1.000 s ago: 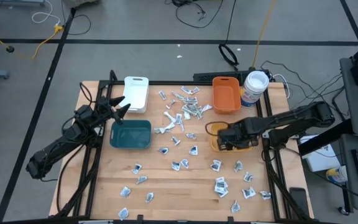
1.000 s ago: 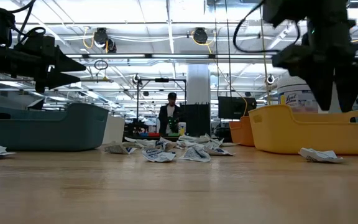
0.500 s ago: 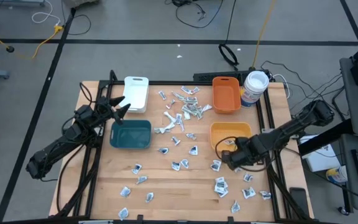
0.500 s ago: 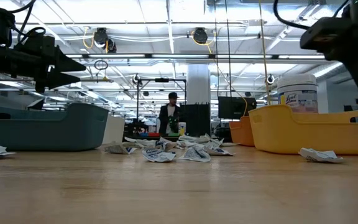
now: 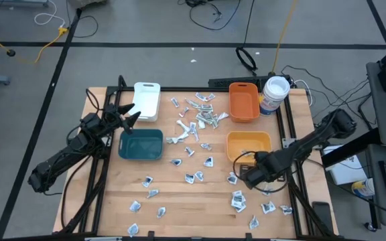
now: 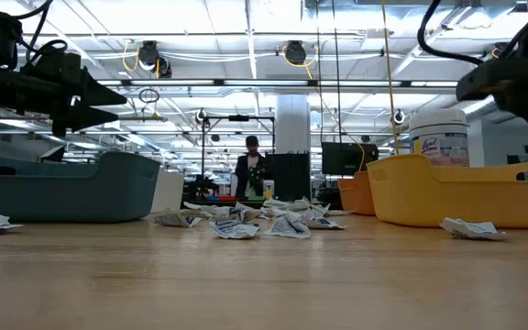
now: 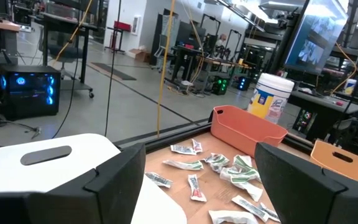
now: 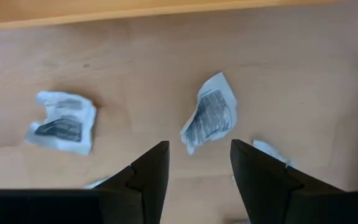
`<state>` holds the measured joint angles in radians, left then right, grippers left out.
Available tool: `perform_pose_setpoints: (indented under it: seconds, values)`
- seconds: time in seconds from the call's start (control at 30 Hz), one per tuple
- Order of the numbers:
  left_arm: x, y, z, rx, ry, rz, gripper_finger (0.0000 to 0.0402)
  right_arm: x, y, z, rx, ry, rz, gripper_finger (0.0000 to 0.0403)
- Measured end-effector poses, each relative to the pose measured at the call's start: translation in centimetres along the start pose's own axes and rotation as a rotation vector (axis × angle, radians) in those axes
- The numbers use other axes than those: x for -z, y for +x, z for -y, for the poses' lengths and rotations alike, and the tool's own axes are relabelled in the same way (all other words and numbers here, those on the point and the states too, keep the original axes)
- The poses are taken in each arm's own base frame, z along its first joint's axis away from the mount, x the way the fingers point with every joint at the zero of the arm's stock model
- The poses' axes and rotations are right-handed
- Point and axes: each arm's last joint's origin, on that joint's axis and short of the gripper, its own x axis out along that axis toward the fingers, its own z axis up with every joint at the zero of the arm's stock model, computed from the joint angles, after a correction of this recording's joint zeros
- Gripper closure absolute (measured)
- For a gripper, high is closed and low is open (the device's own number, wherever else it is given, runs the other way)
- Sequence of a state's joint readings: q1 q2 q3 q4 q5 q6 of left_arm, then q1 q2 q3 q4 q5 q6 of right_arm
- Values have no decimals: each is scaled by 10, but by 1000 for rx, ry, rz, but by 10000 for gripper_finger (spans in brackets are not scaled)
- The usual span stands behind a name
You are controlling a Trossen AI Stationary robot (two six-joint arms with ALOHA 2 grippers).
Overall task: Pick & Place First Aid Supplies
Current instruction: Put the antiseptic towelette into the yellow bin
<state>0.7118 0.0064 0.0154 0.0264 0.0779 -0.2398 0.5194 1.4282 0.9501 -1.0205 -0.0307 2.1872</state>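
Note:
The first aid supplies are small white packets with bluish print, scattered flat over the wooden table (image 5: 179,194); a heap (image 5: 200,114) lies at the far middle. My right gripper (image 5: 248,177) hangs open and points down just off the near side of the yellow bin (image 5: 248,143). In the right wrist view one packet (image 8: 209,118) lies on the wood below and just ahead of the fingers of my right gripper (image 8: 197,149), with another packet (image 8: 62,121) to one side. My left gripper (image 5: 130,115) waits open and level at the near left corner of the white bin.
A white bin (image 5: 147,100) stands at the far left; an orange bin (image 5: 244,102) and a round white-lidded tub (image 5: 274,95) stand at the far right. More packets (image 5: 238,199) lie toward the near right corner. A person (image 6: 250,170) stands in the room beyond the table.
My right gripper has swung from over the yellow bin toward the table's near edge, sinking a little and rolling about its own axis. It now hangs over the packets beside the bin's near side. Its fingers have stayed open.

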Motion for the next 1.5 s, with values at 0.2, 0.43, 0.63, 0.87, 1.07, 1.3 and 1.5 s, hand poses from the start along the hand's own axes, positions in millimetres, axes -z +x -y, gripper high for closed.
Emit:
perform_pose_setpoints:
  seconds: [0.2,0.43,0.63,0.87,1.07,1.3,1.5]
  values:
    - [0,0,0,0,0,0,96,2,17,-2,30,1,-10,238]
    - [0,0,0,0,0,0,96,2,37,-4,18,1,-19,238]
    - [0,0,0,0,0,0,96,1,39,-3,23,-2,-16,257]
    - [0,0,0,0,0,0,96,2,39,-3,31,-10,-40,357]
    - [0,0,0,0,0,0,96,3,39,-4,16,-55,-52,392]
    - [0,0,0,0,0,0,96,4,19,-5,-45,-204,-81,401]
    - [0,0,0,0,0,-1,96,2,-7,-5,-80,-411,-99,402]
